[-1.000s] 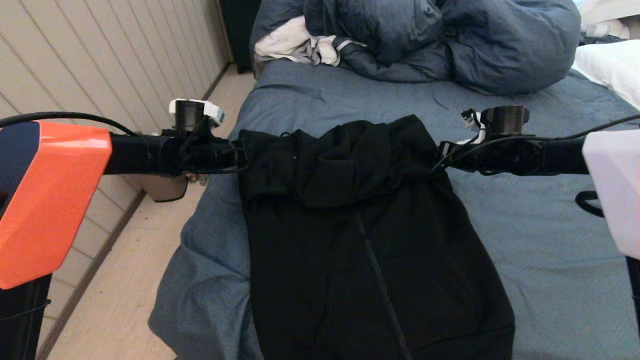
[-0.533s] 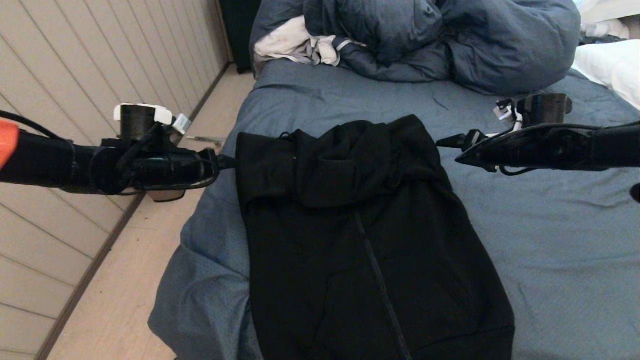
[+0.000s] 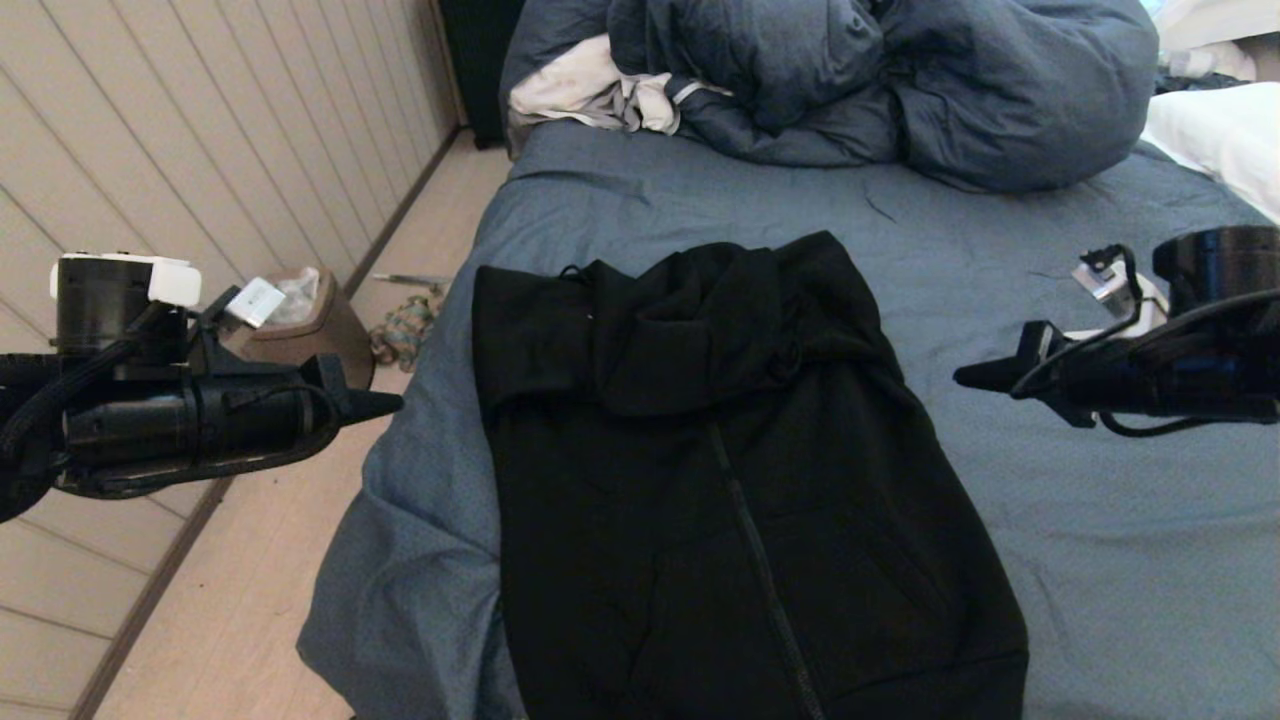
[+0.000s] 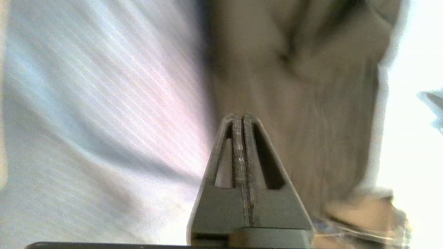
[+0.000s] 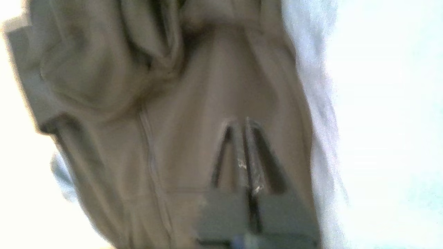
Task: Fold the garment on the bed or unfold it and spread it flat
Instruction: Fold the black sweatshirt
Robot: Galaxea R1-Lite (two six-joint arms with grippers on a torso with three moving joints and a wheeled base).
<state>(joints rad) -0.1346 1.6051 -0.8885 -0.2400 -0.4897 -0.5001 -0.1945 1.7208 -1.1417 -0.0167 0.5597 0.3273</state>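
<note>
The black hooded garment (image 3: 730, 480) lies on the bed (image 3: 1080, 540) with its zipper facing up, the hood and upper part folded down over the chest. My left gripper (image 3: 392, 404) hovers shut and empty off the bed's left side, over the floor, pointing toward the garment (image 4: 311, 86). My right gripper (image 3: 962, 377) is shut and empty above the sheet, to the right of the garment (image 5: 193, 97). In both wrist views the left gripper (image 4: 240, 116) and right gripper (image 5: 242, 121) show their jaws pressed together with nothing between them.
A puffy dark blue duvet (image 3: 880, 80) and a white-grey cloth (image 3: 590, 90) are heaped at the head of the bed. A white pillow (image 3: 1220, 130) sits at the far right. A brown bin (image 3: 310, 330) stands on the floor by the panelled wall (image 3: 200, 150).
Both grippers have let go of the garment's upper corners, drawn outward and away from it, and closed. The garment has stayed in place, folded at the top.
</note>
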